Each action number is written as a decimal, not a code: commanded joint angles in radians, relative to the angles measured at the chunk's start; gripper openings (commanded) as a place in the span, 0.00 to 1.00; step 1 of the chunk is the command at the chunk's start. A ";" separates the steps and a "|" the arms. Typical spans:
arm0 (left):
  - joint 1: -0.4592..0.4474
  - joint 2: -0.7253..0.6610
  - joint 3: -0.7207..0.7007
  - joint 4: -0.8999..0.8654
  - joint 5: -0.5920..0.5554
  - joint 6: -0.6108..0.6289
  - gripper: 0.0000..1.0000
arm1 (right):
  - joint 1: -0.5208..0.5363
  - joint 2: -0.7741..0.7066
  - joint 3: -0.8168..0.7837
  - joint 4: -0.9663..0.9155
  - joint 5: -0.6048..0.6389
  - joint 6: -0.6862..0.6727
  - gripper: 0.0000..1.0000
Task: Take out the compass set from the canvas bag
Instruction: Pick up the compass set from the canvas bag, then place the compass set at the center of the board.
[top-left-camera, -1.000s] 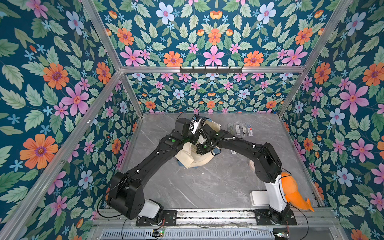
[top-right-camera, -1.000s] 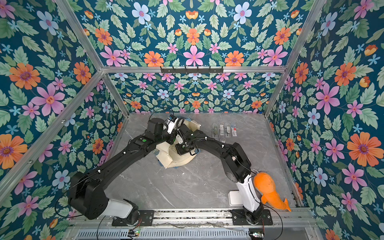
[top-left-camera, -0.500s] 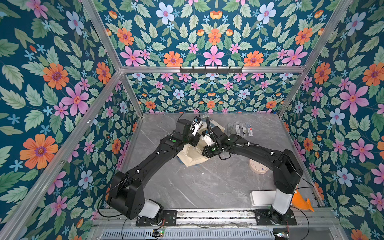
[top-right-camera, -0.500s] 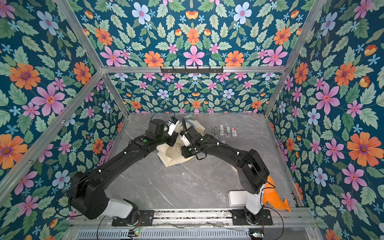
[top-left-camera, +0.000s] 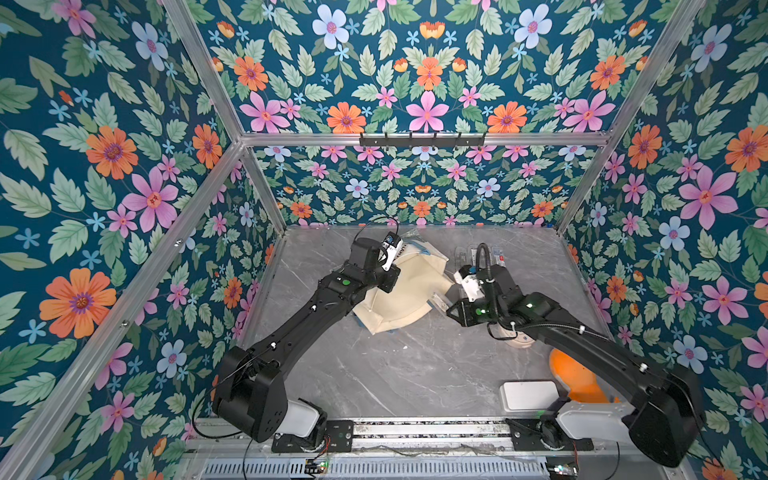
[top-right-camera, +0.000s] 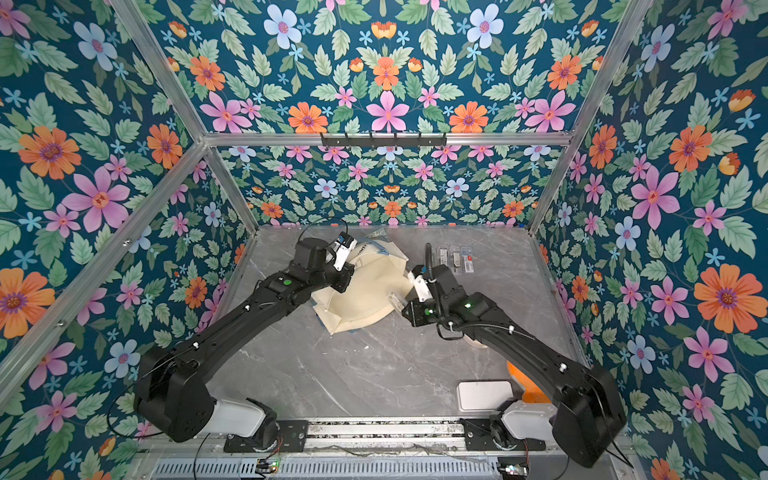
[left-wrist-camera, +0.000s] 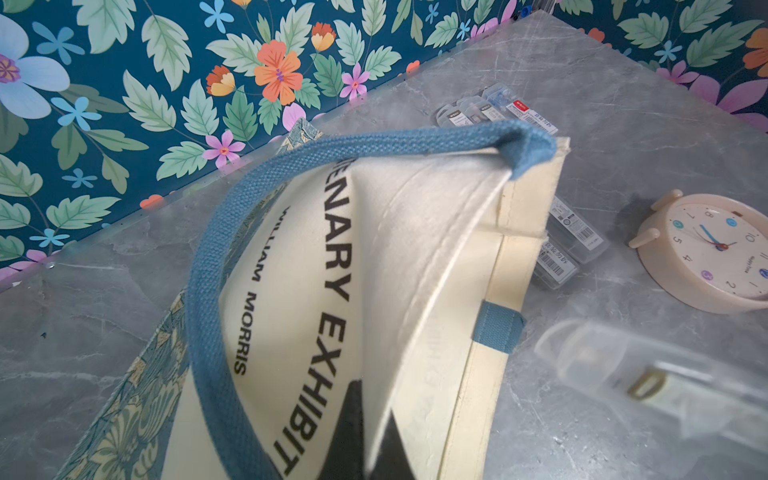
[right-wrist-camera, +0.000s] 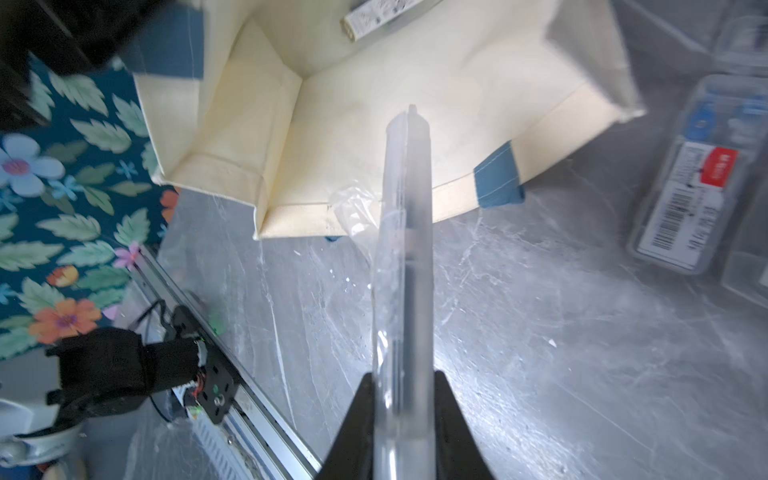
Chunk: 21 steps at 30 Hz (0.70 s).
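Jaws on right gripper are pinching narrow on a clear plastic compass set case, showing edge-on in right wrist view, with loose plastic wrap hanging off it. Jaws on left gripper are clamping fully shut on the cream wall of the canvas bag, propping that wall up. Bag is lying mid-frame, a bit toward the back, in both top views, between the two arms on the grey marble tabletop. Its blue strap handle is arching over the printed side. Held case is sitting just right of the bag's edge in a top view, outside the mouth and apart from the canvas in left wrist view. More boxed compass sets are lying at upper right of the tabletop. Cream alarm clock is lying face up near the bag, partly under the right arm.
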 joint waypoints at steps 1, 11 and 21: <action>0.001 -0.006 -0.001 0.016 0.013 -0.011 0.00 | -0.116 -0.058 -0.051 0.038 -0.074 0.068 0.11; 0.002 -0.003 -0.003 0.018 0.025 -0.015 0.00 | -0.474 -0.017 -0.124 0.126 -0.171 0.127 0.08; 0.001 -0.004 -0.005 0.019 0.036 -0.017 0.00 | -0.577 0.159 -0.100 0.172 -0.113 0.080 0.09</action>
